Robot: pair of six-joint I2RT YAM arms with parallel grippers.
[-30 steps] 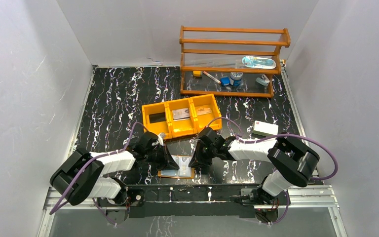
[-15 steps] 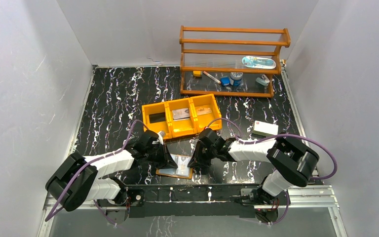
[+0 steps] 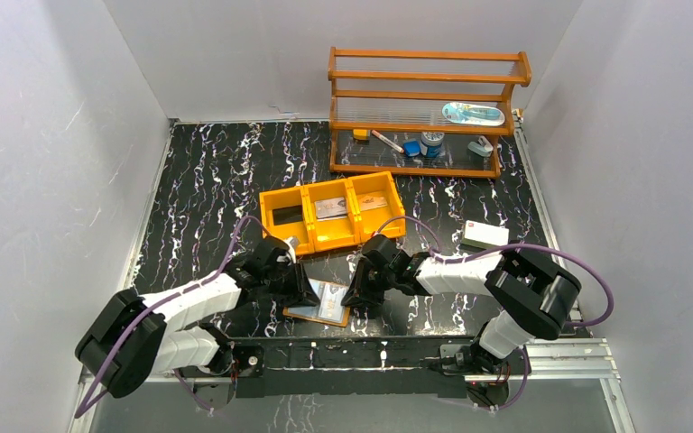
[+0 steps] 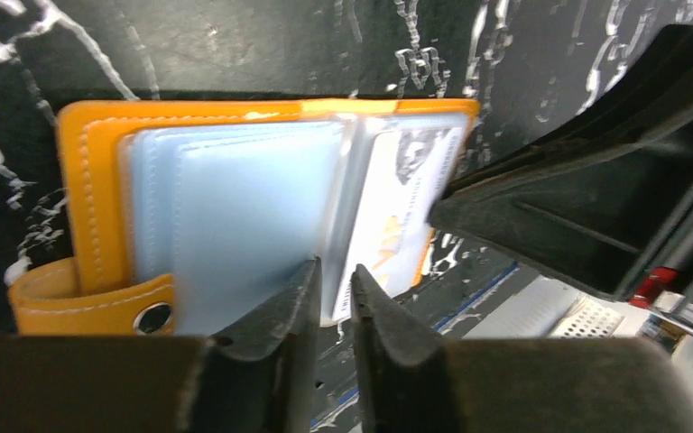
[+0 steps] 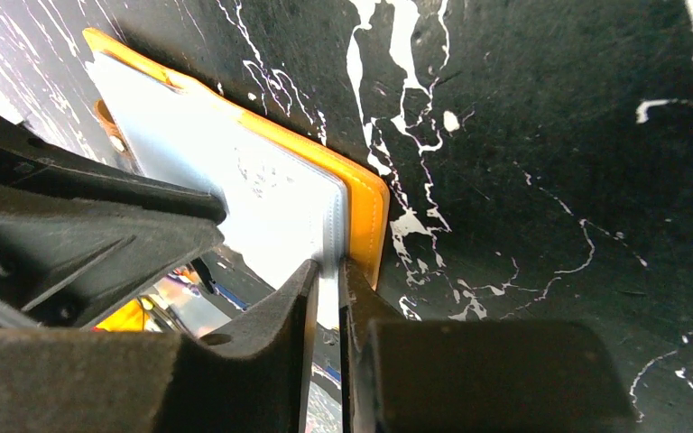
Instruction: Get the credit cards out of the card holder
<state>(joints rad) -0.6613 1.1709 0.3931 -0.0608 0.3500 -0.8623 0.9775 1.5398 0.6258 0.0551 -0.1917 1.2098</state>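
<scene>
The card holder [image 3: 318, 304] lies open on the table between my two grippers, orange with pale blue pockets [image 4: 235, 207]. A whitish credit card [image 4: 397, 203] sits in its right-hand pocket. My left gripper [image 4: 335, 271] is shut to a thin slit, its tips at the near edge of the pockets, close to the snap tab [image 4: 99, 302]. My right gripper [image 5: 328, 266] is shut on the holder's right edge, with a pale pocket leaf [image 5: 271, 207] running between its fingers. From above, the left gripper [image 3: 305, 290] and the right gripper [image 3: 358, 293] flank the holder.
An orange three-compartment tray [image 3: 357, 237] stands just behind the holder, with flat cards lying in its compartments. A wooden shelf [image 3: 424, 108] with small items is at the back right. A white box [image 3: 485, 235] lies right of the tray.
The left arm's elbow has swung down and left while its gripper stayed at the holder. The holder has shifted slightly left. The right arm has hardly moved.
</scene>
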